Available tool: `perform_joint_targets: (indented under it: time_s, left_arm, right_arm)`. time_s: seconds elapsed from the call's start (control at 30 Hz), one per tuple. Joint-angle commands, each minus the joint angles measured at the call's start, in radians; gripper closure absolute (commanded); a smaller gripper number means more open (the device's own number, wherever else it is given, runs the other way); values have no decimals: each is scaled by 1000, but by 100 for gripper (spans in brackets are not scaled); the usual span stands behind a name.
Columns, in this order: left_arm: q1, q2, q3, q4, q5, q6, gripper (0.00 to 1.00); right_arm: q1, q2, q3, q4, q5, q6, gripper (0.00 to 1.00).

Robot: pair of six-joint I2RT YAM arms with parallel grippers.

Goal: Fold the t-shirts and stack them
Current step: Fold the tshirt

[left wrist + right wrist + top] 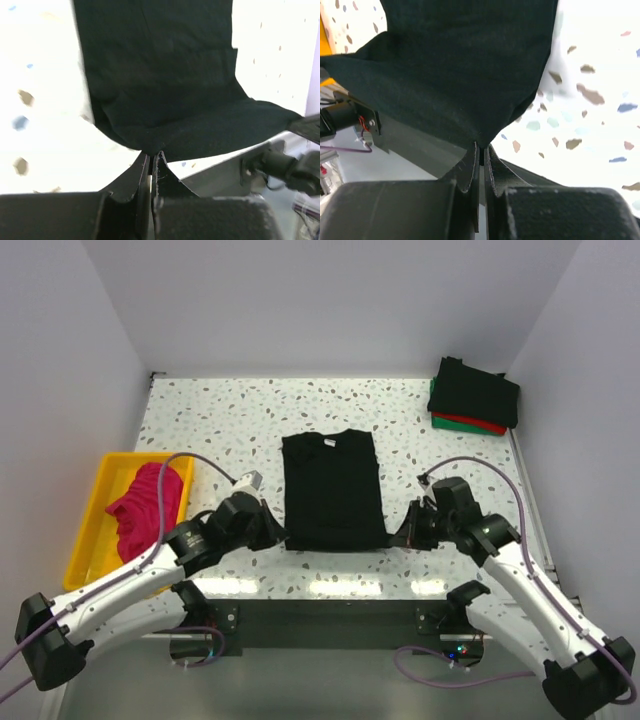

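A black t-shirt [331, 490] lies in the middle of the speckled table, its sides folded in to a narrow rectangle, a small white neck tag at its far end. My left gripper [283, 537] is shut on its near left corner, also seen in the left wrist view [151, 154] with the black cloth [165, 80] lifted slightly. My right gripper [393, 537] is shut on the near right corner, shown in the right wrist view [481, 146] under the black cloth [460, 75]. A magenta-pink t-shirt [148, 506] lies crumpled in the yellow tray [92, 530].
A stack of folded shirts [473, 395], black on top of red and green, sits at the far right corner. The yellow tray stands at the table's left edge. White walls enclose the table on three sides.
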Motion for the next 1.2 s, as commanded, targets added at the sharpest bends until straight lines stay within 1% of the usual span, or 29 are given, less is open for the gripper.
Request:
perform_joint_targets:
  time_s: [0.0, 0.03, 0.17, 0.3, 0.37, 0.5, 0.63, 0.7, 0.8, 0.97, 1.13, 1.17]
  left_arm:
    - [95, 24, 69, 11, 44, 160, 100]
    - [124, 57, 86, 16, 54, 182, 100]
    - [167, 169, 181, 13, 65, 266, 100]
    - [215, 261, 285, 23, 100, 299, 100]
    - [247, 318, 328, 10, 100, 311, 100]
    - [290, 399, 429, 11, 139, 319, 100]
    - [343, 448, 466, 51, 177, 314, 100]
    - [365, 472, 495, 68, 218, 311, 100]
    - [397, 516, 535, 91, 234, 311, 100]
    - [465, 636, 633, 123, 269, 314, 100]
    - [535, 784, 730, 146, 292, 316, 100]
    - [544, 807, 757, 160, 300, 317, 100]
  right_arm:
    - [-5, 58, 90, 55, 64, -49, 100]
    - [-5, 74, 106, 63, 65, -55, 100]
    - [-9, 162, 196, 91, 96, -82, 100]
    - [-28, 280, 296, 124, 116, -112, 100]
    - [-32, 313, 337, 141, 114, -121, 100]
    - [-81, 388, 396, 166, 101, -138, 100]
    - [-127, 495, 456, 200, 52, -142, 100]
    - [-152, 534, 499, 215, 53, -139, 100]
    - [-183, 612, 566, 237, 24, -132, 100]
    - [-232, 739, 678, 269, 1, -110, 100]
    - [-256, 922, 802, 299, -17, -99, 100]
    - [-255, 958, 850, 321, -24, -99, 100]
